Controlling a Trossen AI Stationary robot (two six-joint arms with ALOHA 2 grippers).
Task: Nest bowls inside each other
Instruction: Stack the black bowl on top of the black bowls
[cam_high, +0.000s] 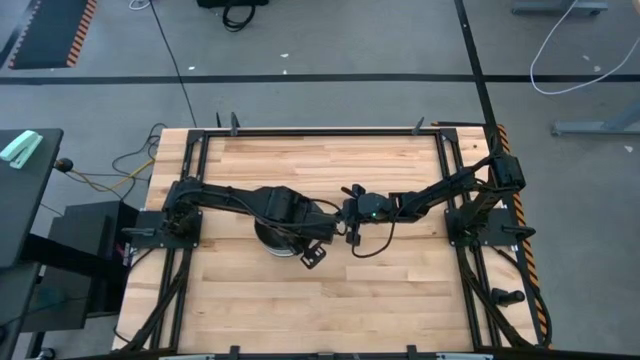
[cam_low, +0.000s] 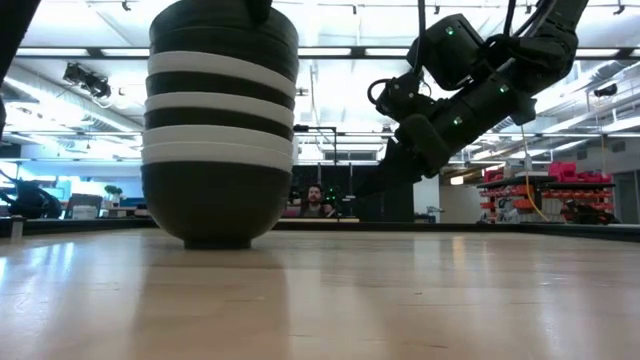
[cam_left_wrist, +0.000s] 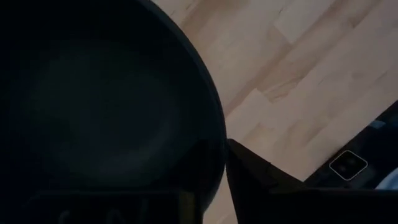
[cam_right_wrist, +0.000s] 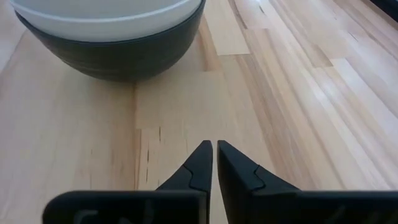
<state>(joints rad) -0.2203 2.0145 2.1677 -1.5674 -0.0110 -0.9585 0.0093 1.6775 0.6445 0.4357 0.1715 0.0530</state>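
Bowl stack (cam_low: 220, 125) sits upright on the table (cam_high: 330, 300), left of centre in the high view, one nested column; low view shows alternating glossy black and white rims, black bowl at the base and a black one on top. Stack axis is vertical, so any seating or release move runs straight down/up along it. Left gripper (cam_high: 312, 252) is right over the stack, much the nearer arm; its wrist cam looks down into the top black bowl (cam_left_wrist: 106, 106), with one dark finger (cam_left_wrist: 261, 180) outside the rim, rim between the fingers by the look of it. Judged as pinching the top bowl's wall, not certain since the inner finger is lost in shadow. Right gripper (cam_right_wrist: 214, 165) hangs just beside the stack on its right, low over bare wood, fingers pressed together w/ nothing between them, pointing at the base bowl (cam_right_wrist: 112, 53). Materials: bowls smooth, hard, round, glossy on the black ones, likely slippery under a thin rim pinch. Table is pale butcher-block planks, matte. No loose bowls seen anywhere on the table, so nesting looks near done; remaining step is prob. letting go of the top bowl cleanly w/o tilting the column. A person shows far off behind the table in the low view.
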